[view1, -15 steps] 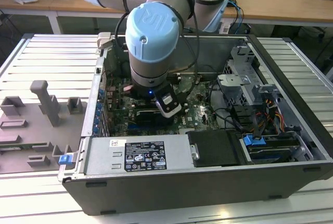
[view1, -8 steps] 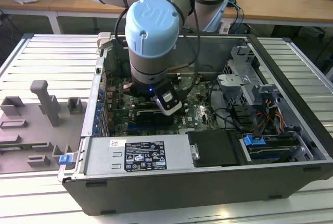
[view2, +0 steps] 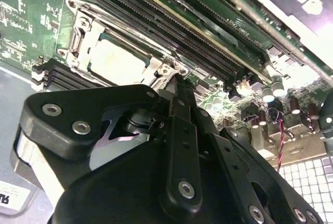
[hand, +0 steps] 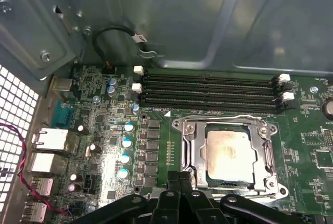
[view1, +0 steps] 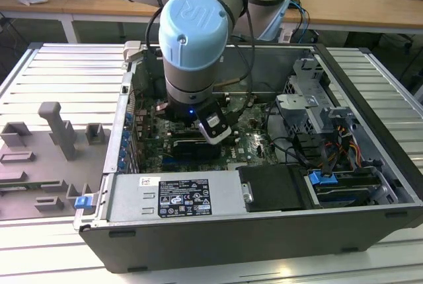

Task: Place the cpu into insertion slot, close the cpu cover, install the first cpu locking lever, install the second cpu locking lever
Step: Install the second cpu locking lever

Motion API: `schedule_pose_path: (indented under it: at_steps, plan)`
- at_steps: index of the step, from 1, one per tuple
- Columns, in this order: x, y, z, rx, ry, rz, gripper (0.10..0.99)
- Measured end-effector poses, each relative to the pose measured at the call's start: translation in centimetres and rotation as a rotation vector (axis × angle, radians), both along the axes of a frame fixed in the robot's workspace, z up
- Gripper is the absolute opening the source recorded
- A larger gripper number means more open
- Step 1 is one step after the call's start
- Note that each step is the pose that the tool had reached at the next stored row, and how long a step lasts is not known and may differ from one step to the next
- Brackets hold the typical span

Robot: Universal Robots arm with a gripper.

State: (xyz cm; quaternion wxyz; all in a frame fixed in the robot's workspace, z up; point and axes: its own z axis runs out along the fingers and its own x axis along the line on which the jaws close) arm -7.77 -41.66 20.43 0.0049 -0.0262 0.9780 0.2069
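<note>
Wooden desks line the back of the room, and up front an open computer case [view1: 370, 99] lies on a ribbed counter [view1: 59, 79]. Inside it, the arm hangs over the green board [hand: 104, 146]. The cpu [hand: 229, 153] sits in the slot [hand: 190, 153], cover [hand: 270, 153] down around it. The end effector [hand: 179, 179] hovers empty, fingers together, at the socket's 7 o'clock corner in the first wrist view — likely lever work. Memory slots [hand: 208, 91] run alongside.

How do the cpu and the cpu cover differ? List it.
The cpu is a solid pale square plate; the cpu cover is a silver metal frame with a square cut-out. The cpu sits inside, the cpu cover lies around its edges. The cpu looks matte and smudged, the cpu cover shiny. Both lie flat.
</note>
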Motion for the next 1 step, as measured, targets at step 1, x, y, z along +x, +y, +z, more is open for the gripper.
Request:
schedule_pose_path:
  at_steps: [1]
  plan:
    - [0.00, 0.00, 0.01, 0.000, 0.0000, 0.000, 0.106]
